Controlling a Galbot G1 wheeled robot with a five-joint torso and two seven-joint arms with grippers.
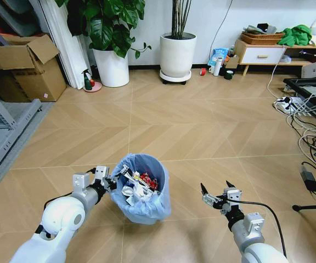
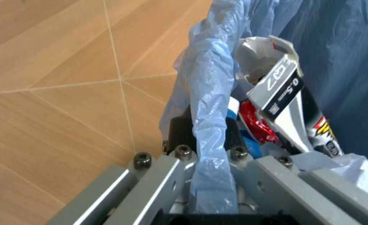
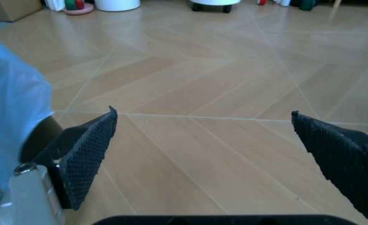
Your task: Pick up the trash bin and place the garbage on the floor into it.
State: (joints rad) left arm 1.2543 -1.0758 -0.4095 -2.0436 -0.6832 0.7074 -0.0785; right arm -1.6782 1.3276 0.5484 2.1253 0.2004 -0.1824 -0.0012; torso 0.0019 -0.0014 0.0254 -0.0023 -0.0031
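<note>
The floor (image 1: 202,126), herringbone planks in light brown, spans the whole head view.

At 12 o'clock along the far wall stand two large white plant pots (image 1: 178,53). A stack of cardboard boxes (image 1: 23,66) sits at 10 o'clock. A low cabinet (image 1: 267,55) and loose cables (image 1: 306,120) occupy the 2 o'clock region.

The trash bin (image 1: 141,189) sits at 6 o'clock in the head view, directly in front of the robot and between the two arms. It is lined with a crinkly light blue bag (image 2: 209,117). The garbage (image 1: 139,183) lies inside the bin: white crumpled pieces and red and dark wrappers are visible through the opening. The left wrist view shows a white and black wrapper (image 2: 281,93) and a red piece inside the liner.

The left gripper (image 1: 111,181) is at the bin's rim on the side at 9 o'clock. Its jaws are pressed together on the rim, one outside and one inside, with the blue liner pinched between them.

The right gripper (image 1: 214,193) is at 3 o'clock from the bin, apart from it and above bare floor. Its fingers (image 3: 84,154) are spread wide with nothing between them.
</note>
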